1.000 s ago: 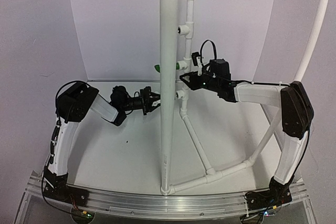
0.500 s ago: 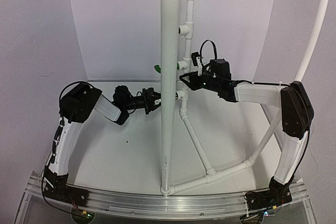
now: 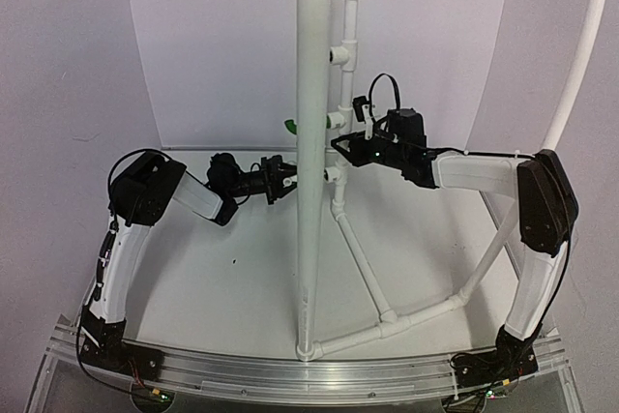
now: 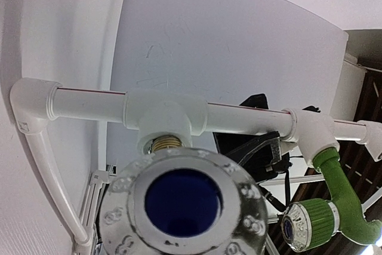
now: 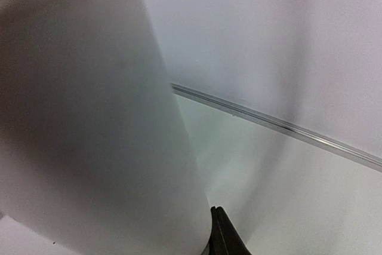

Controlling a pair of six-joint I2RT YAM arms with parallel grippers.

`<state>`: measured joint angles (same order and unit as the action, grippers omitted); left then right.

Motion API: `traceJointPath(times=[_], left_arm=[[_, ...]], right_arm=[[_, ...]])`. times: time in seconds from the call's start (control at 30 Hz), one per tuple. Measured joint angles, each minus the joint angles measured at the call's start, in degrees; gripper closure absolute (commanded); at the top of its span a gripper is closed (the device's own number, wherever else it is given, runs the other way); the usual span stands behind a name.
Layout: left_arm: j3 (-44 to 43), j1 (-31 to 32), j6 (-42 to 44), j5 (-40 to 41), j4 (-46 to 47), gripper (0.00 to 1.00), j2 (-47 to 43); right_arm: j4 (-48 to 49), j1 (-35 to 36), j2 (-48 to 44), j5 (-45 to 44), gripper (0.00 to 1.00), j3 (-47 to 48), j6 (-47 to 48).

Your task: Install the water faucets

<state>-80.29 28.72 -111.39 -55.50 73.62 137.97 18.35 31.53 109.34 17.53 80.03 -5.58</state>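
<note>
In the left wrist view a faucet fills the foreground, end on: a round silver knob with a blue centre [image 4: 182, 201]. Its brass threaded end [image 4: 165, 143] sits at the mouth of a white tee outlet [image 4: 164, 117]. My left gripper [image 3: 284, 181] holds this faucet just left of the lowest tee outlet [image 3: 332, 175]; its fingers are hidden behind the knob. The green faucet [image 4: 340, 192] hangs from the neighbouring tee, and peeks out behind the pipe in the top view [image 3: 288, 126]. My right gripper [image 3: 342, 142] is shut and empty, with its black fingertips [image 5: 218, 231] beside a pipe.
A thick white vertical pipe [image 3: 311, 142] stands in the middle, between the camera and the tee column [image 3: 343, 55]. White frame pipes [image 3: 363, 263] run across the table to a corner joint [image 3: 388, 316]. A curved white pipe [image 3: 580, 55] rises at the right.
My left gripper has moved right and slightly up with the faucet, closer to the lowest tee outlet. The right arm has not moved.
</note>
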Motion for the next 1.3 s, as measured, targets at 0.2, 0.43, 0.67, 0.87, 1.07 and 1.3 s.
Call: traceJointPath(times=[0.2,0.43,0.67,0.87,1.07,1.3], left_arm=[[-0.2,0.0,-0.2,0.1,0.0,1.00,0.1],[-0.8,0.0,-0.1,0.2,0.5,1.00,0.8],[-1.0,0.3,0.0,0.6,0.9,1.00,1.1],[-1.1,0.6,0.3,0.7,1.0,1.00,1.1],[-1.1,0.9,0.4,1.1,0.9,1.00,1.1],[-1.1,1.0,1.3,1.7,0.9,1.00,1.1]], right_arm=[[0.0,0.0,0.0,0.0,1.00,0.0,0.0],[-0.1,0.0,0.2,-0.6,1.00,0.3,-1.2],[-0.7,0.0,0.6,-1.8,1.00,1.0,-2.8],[-0.7,0.0,1.0,-3.3,1.00,1.4,-4.3],[-0.7,0.1,1.4,-4.4,1.00,2.0,-5.2],[-0.6,0.7,1.4,-6.1,1.00,2.0,-5.4]])
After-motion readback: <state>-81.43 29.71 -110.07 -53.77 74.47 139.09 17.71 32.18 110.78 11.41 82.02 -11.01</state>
